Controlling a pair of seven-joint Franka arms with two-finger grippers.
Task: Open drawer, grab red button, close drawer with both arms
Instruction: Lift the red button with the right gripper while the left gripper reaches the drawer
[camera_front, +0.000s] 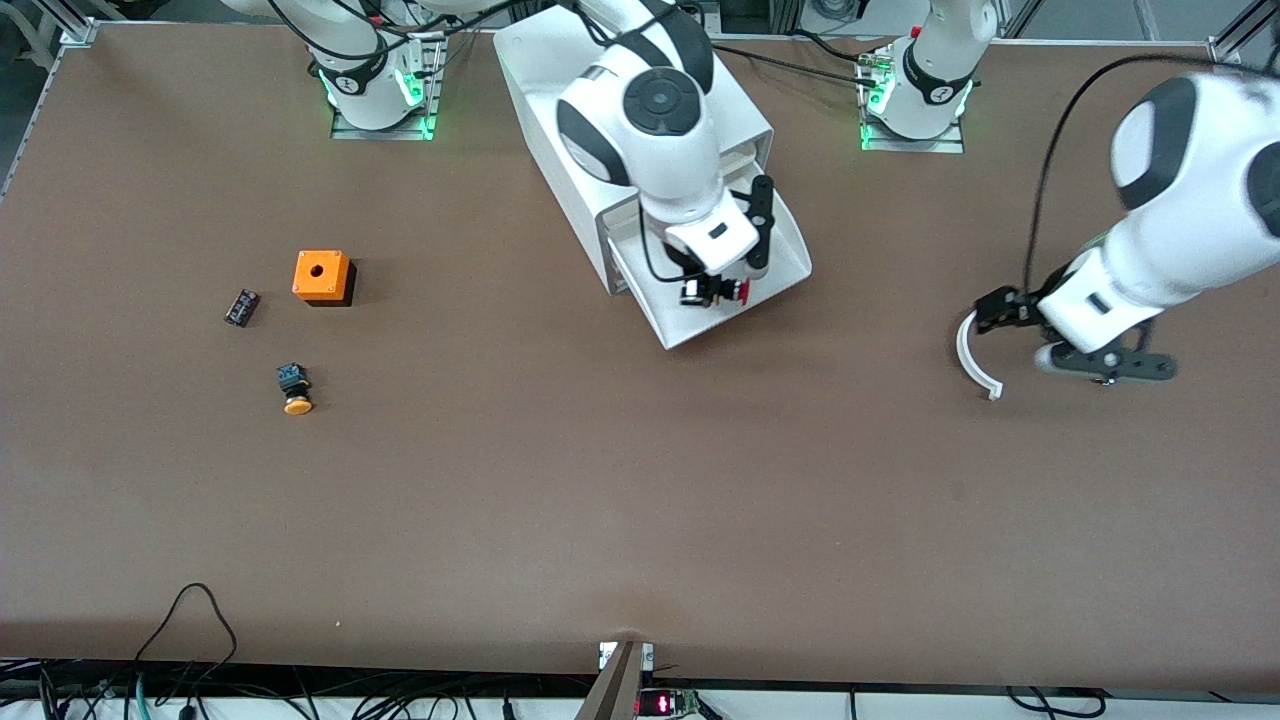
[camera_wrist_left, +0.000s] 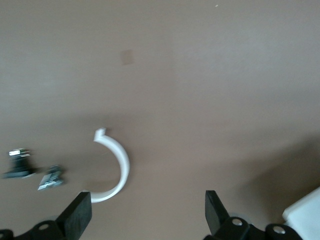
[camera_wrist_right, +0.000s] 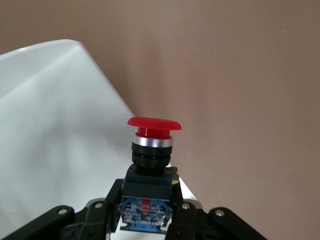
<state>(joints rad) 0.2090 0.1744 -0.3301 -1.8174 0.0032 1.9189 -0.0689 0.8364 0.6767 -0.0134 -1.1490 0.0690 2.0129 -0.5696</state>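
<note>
- Front view shows the brown worktop (camera_front: 640, 500) filling the frame, with both arm bases along the top edge.
- At upper centre stands the white cabinet (camera_front: 560, 90), with the drawer (camera_front: 790, 262) pulled out of it toward the camera.
- Over that drawer, at centre frame, hangs the right gripper (camera_front: 712, 291). Its jaws are clamped on the black body of the button (camera_wrist_right: 150, 150). In the right wrist view the red cap points away from the jaws, past the white drawer rim.
- At the right of the frame, the left gripper (camera_front: 1105, 365) moves high over bare worktop with its jaws spread wide and nothing between them. A curved white piece (camera_front: 975, 355) shows just beside it; whether it hangs from the arm or lies loose I cannot tell.
- In the left part of the frame lie an orange box with a hole (camera_front: 321, 276), an orange-capped button (camera_front: 295, 390) and a small dark part (camera_front: 241, 307), all well apart from the drawer.
- Risk, as I judge it: the grip is on the body only, so a quick lift could twist the button loose and drop it back into the tray.
- Risk: the left arm is moving fast, well apart from the drawer. If it pushes the front off-centre, the drawer may skew or the light cabinet may slide.
- Writing: a red and blue label on the button's body is too small to read, as are the round marks on the bases.
</note>
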